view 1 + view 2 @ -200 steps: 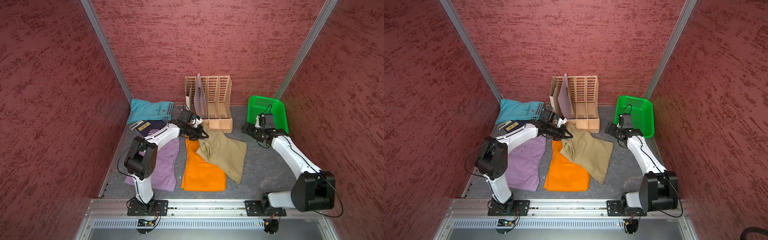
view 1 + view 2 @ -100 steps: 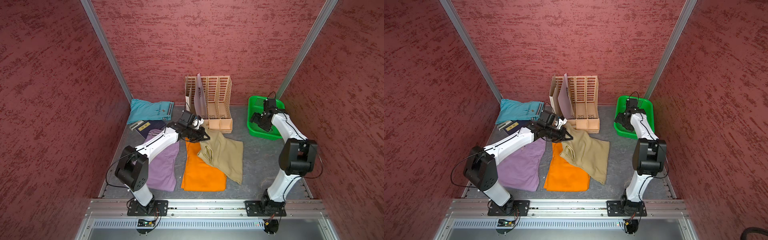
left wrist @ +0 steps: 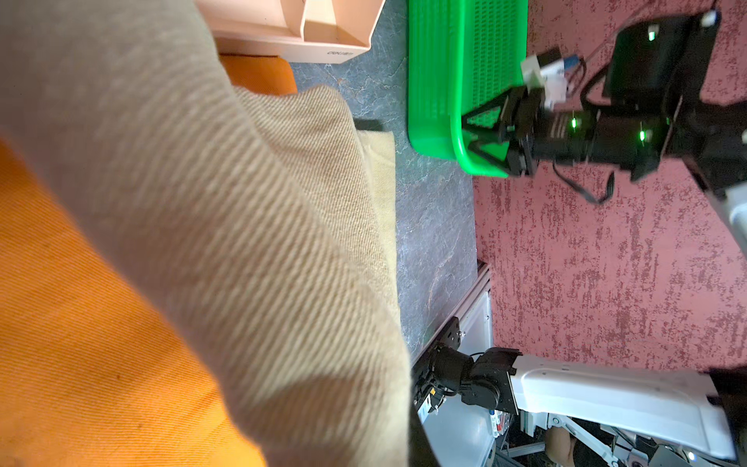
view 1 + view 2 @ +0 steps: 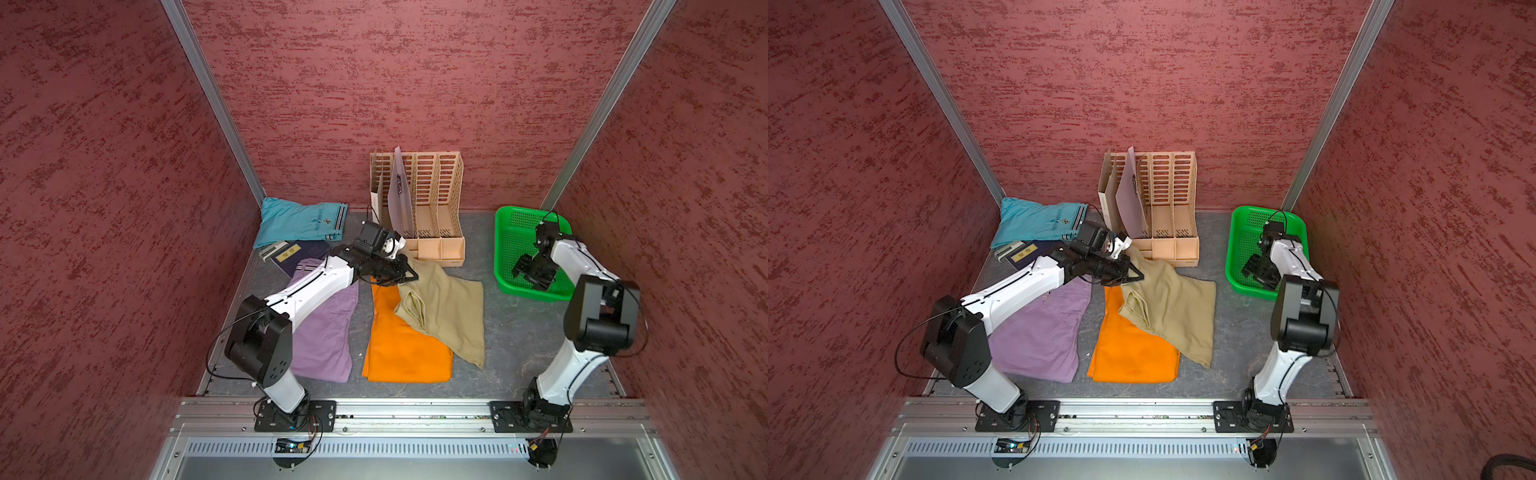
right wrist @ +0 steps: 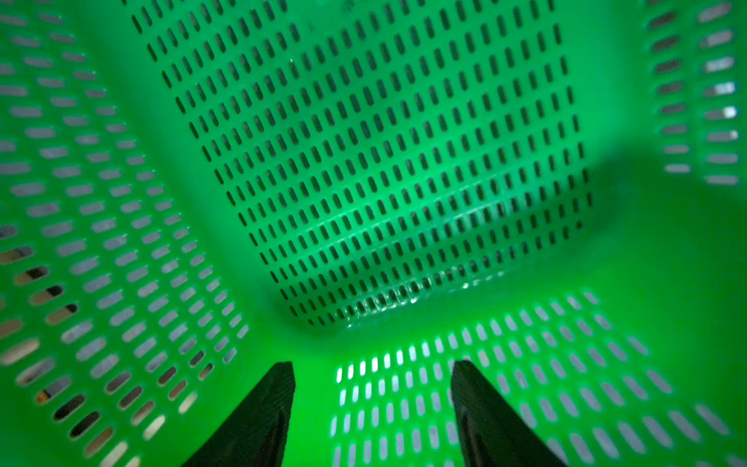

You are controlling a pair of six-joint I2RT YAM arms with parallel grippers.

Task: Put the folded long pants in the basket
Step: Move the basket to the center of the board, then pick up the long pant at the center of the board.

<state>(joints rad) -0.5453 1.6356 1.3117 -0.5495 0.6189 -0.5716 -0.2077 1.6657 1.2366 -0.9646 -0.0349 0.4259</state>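
Cloth this soft and light likely sags from one pinch; better to grasp folded layers together. Left fingers pinch the khaki pants at their far edge, the rest draped over orange pants. Right fingers stand spread inside the basket.

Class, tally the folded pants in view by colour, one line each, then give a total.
Khaki-tan pants: 1
Orange pants: 1
Lilac pants: 1
Turquoise pants: 1
Total: 4
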